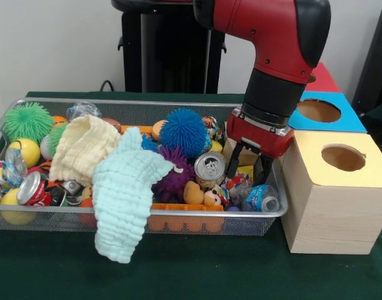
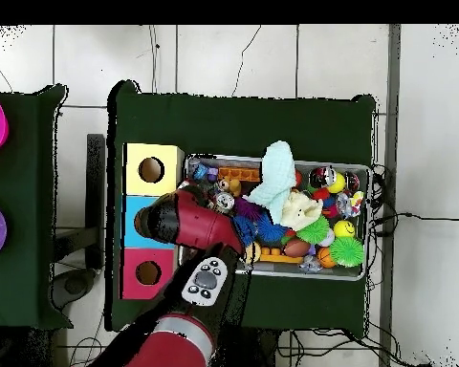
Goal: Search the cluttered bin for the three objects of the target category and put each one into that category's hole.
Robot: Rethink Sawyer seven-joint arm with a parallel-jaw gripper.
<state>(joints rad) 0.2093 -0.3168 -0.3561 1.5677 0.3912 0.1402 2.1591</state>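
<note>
The silver wire-mesh bin (image 1: 140, 102) is full of mixed clutter; it also shows in the overhead view (image 2: 367, 191). My gripper (image 1: 248, 170) is open and lowered into the bin's right end, with its fingers astride small items beside a silver can (image 1: 209, 167). A crushed plastic bottle (image 1: 259, 197) lies just in front of it. The yellow-topped wooden box (image 1: 331, 200) stands right of the bin, and its round hole (image 1: 343, 157) is uncovered. In the overhead view the box (image 2: 166, 158) and hole (image 2: 151, 170) show, but the arm (image 2: 195, 222) hides the gripper.
A mint cloth (image 1: 125, 194) hangs over the bin's front rim, next to a cream cloth (image 1: 84, 147). Blue (image 1: 184, 131), purple (image 1: 175, 172) and green (image 1: 28, 122) spiky balls, a red can (image 1: 34, 189) and a yellow ball (image 1: 25, 152) lie inside. Blue-topped (image 1: 328, 112) and red-topped (image 1: 325, 78) boxes stand behind the yellow one.
</note>
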